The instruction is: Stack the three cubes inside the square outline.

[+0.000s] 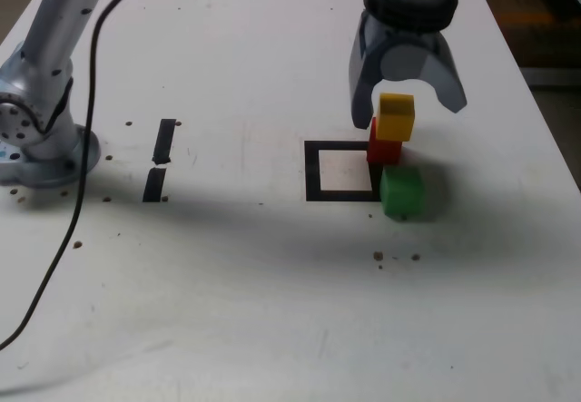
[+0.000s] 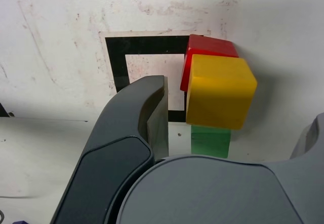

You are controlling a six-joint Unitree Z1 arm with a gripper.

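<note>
green cube [image 2: 210,140] beside red cube

claw [image 1: 408,104]: smooth grey moulded plastic, slight sheen
yellow cube [image 2: 219,91], between the claw's jaws: smooth, satin, soft glare on top
red cube [image 2: 202,49], under it: glossy, looks plastic
green cube [image 2: 210,140]: matt
surface [image 1: 272,311]: white, matt, scuffed, speckled
square outline [image 1: 314,171]: matt black tape

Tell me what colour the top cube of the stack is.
Yellow cube, clearest in the wrist view.
</note>
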